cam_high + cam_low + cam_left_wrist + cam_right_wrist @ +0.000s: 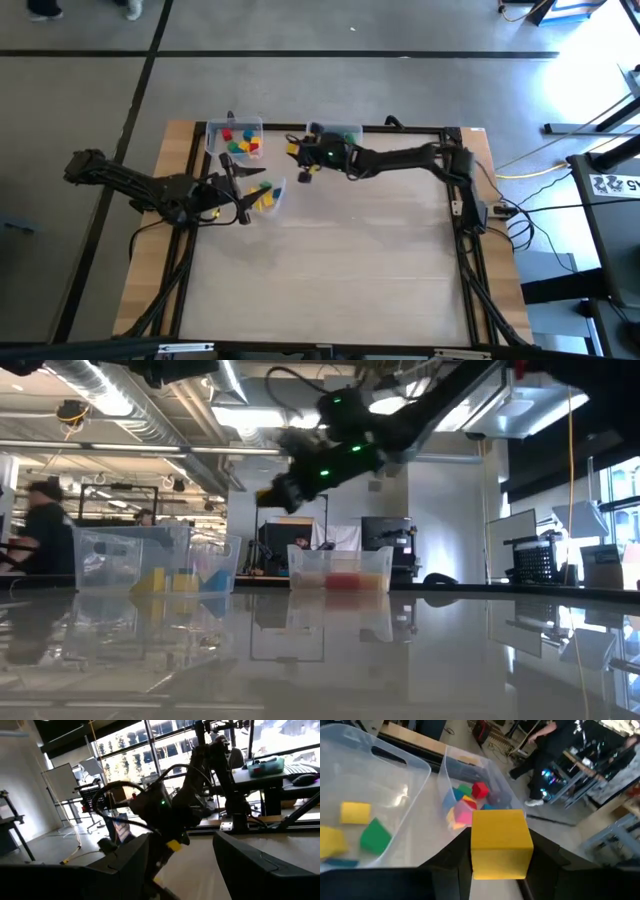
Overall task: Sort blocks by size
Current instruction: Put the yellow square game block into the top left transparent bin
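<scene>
Near the table's left edge, the left gripper [243, 200] waits with its fingers spread wide and empty, just beside a clear bin [267, 196] of yellow, green and blue blocks. At the far-left corner a second bin [236, 138] holds smaller mixed blocks [241, 143]. Along the far edge, the right gripper [499, 865] hangs above the table, pinching a yellow block [499, 843] between half-closed fingers. The carrying step appears to be in hand; next, the arm would likely need to bring the block over the bin matching its size and release.
</scene>
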Controlling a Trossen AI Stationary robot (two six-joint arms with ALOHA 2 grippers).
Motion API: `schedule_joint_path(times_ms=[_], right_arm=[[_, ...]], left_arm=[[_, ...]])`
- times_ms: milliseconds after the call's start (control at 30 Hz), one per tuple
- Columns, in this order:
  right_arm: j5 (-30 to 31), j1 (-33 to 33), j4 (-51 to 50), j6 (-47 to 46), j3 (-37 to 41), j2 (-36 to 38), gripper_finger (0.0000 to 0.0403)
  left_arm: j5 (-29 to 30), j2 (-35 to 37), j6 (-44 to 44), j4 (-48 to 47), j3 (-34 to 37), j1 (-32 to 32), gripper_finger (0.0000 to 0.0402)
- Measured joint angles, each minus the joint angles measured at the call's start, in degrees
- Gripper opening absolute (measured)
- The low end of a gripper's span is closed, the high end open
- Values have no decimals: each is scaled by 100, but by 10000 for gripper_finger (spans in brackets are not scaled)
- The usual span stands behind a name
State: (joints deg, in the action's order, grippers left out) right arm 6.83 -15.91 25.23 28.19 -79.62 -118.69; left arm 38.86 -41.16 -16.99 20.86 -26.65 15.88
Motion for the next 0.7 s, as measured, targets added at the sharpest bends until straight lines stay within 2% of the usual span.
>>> schedule_joint_path(times_ms=[233, 700], right_arm=[[9, -1, -39, 78, -1690, -1171, 140], [179, -34, -380, 47, -5119, -3458, 140]], left_arm=[[34, 97, -248, 222, -2, -34, 221], [34, 104, -76, 199, 0, -28, 221]])
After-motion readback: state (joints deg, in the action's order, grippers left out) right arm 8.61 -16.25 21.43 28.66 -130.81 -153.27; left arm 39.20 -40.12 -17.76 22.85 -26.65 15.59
